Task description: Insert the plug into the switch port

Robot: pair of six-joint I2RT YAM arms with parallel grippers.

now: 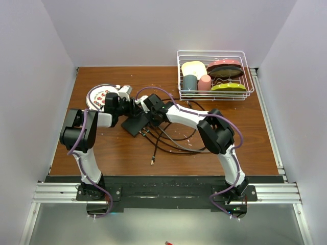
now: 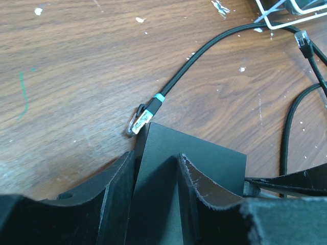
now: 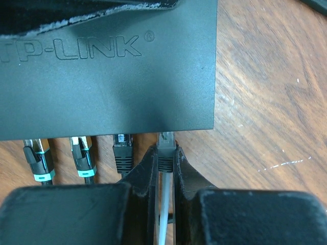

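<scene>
At the bottom of my right wrist view, the right gripper (image 3: 166, 164) was pinched tight on the plug (image 3: 165, 152), the one on the pale grey cable, holding it by its dark boot. Just above the fingertips, the plug's nose sat in the mouth of the rightmost port of the switch (image 3: 102, 76), whose lettered top filled the upper half of that frame. Three neighbouring plugs (image 3: 122, 153) already stood in the ports to its left. I judged the job nearly done. The plug was lined up and entered, but I could not tell whether it had seated fully, so a last push and the release were probably left.

At the bottom centre of the left wrist view, the left gripper (image 2: 156, 168) had a finger on each side of the switch's corner. I could not tell whether it was bearing on the box. A loose plug (image 2: 140, 118) with a teal band lay mid-frame on the wood, just beside that corner.

From above, the switch sat left of centre on the table (image 1: 255, 138). The table was brown wood grain, scuffed and flecked white, with black cables (image 1: 168, 143) looping toward the lower middle. Beyond it, a round plate (image 1: 96, 94) lay at upper left and a wire rack (image 1: 240, 52) of dishes at upper right. Plain pale walls (image 1: 153, 30) closed in three sides.
</scene>
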